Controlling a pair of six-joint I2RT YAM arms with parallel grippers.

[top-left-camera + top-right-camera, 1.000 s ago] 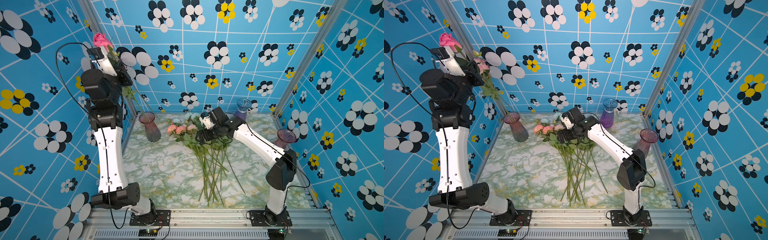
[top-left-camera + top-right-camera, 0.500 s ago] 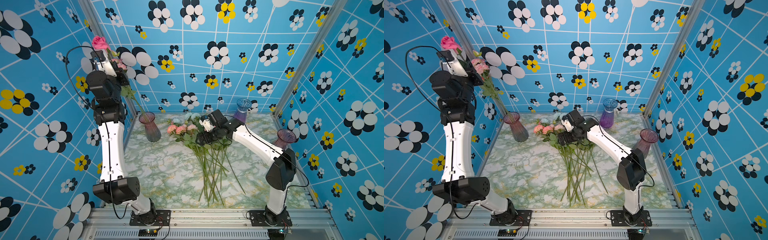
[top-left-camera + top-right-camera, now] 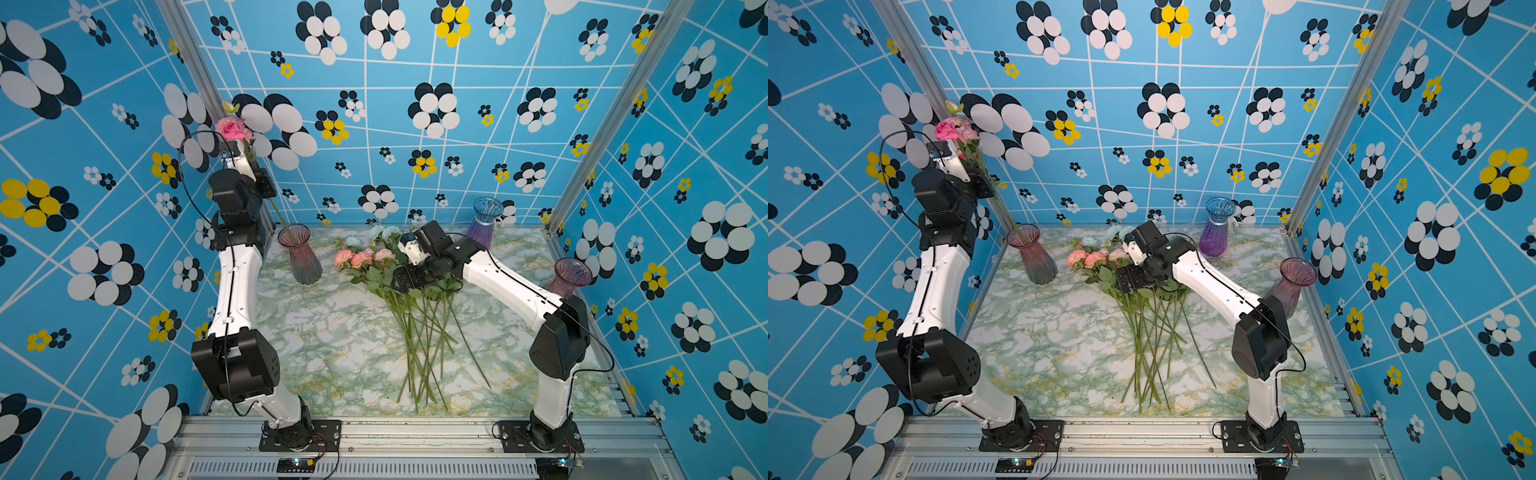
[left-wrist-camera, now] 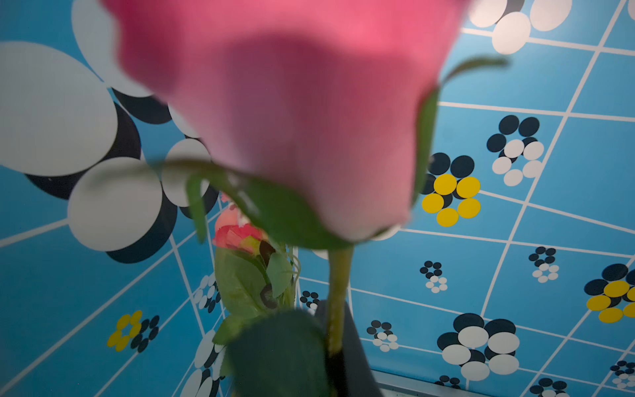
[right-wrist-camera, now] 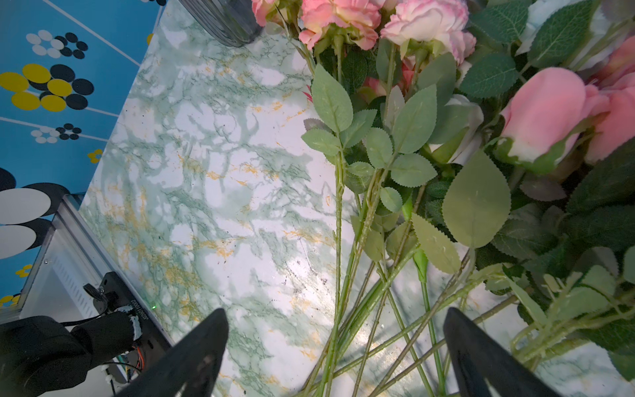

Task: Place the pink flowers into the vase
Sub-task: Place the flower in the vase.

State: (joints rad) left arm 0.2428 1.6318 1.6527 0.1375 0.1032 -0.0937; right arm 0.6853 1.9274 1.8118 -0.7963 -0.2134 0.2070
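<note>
L pincer (image 3: 259, 176) grips a pink rose (image 3: 233, 129) high at far left, stem ends at vase (image 3: 300, 259) mouth: lower straight & slow, keep stem inside rim, then let go. R pincer (image 5: 335, 311), spread wide, hovers over pile (image 3: 415, 332) mid-table (image 3: 324, 332).

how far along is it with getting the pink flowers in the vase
Done: a light pink bunch is in the vase. In hand: the left tool is shut on a single pink rose, held high, stem ends just inside the vase. Left: release it, then the pink flowers on the table, where the open right tool hovers over the stems.
</note>
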